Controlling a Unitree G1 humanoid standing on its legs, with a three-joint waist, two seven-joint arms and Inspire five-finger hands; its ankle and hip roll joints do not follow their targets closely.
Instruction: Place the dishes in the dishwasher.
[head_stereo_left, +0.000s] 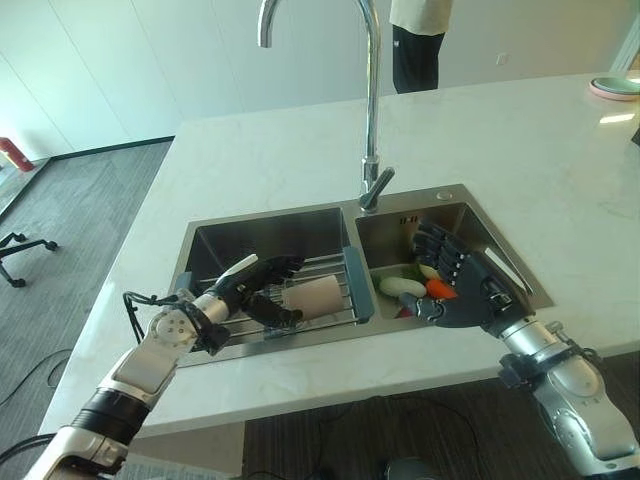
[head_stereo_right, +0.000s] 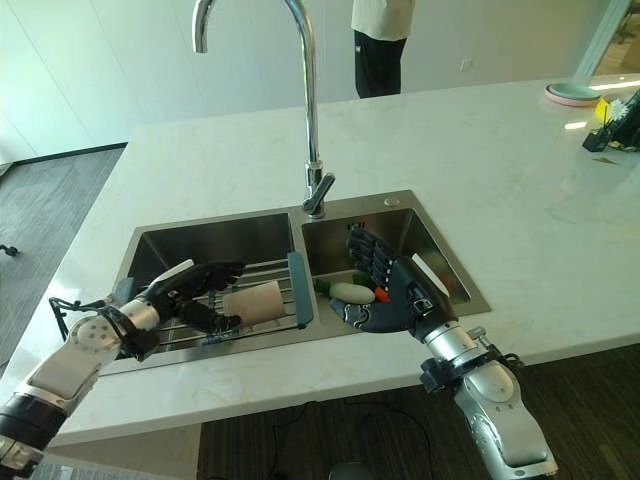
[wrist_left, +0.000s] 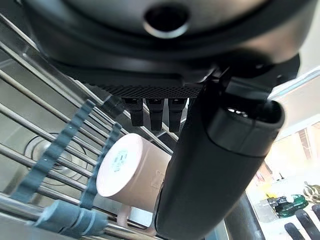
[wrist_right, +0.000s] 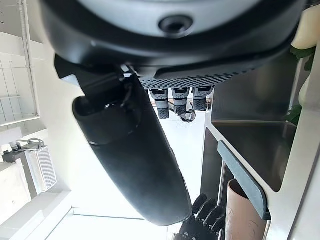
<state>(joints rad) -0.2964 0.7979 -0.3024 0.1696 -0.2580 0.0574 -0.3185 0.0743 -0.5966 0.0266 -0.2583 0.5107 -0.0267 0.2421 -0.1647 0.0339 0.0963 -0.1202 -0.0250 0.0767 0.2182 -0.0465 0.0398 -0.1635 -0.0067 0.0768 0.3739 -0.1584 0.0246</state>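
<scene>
left eye: left hand (head_stereo_left: 262, 285) open, fingers spread just short of the pink mug (head_stereo_left: 312, 295) lying on the sink rack (head_stereo_left: 340, 268) | right hand (head_stereo_left: 462, 285) open above vegetables (head_stereo_left: 402, 287) in the right basin | left wrist: mug (wrist_left: 131, 174) just beyond the fingertips (wrist_left: 153, 113), untouched | right wrist: thumb (wrist_right: 131, 150) straight, mug (wrist_right: 244, 215) well beyond it

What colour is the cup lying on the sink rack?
Pale pink cup, clearest in the left wrist view.

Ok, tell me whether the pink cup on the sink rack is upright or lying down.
Lying down. The pale pink ceramic cup rests on its side across the metal wire rack, with the left robot hand open around it.
</scene>
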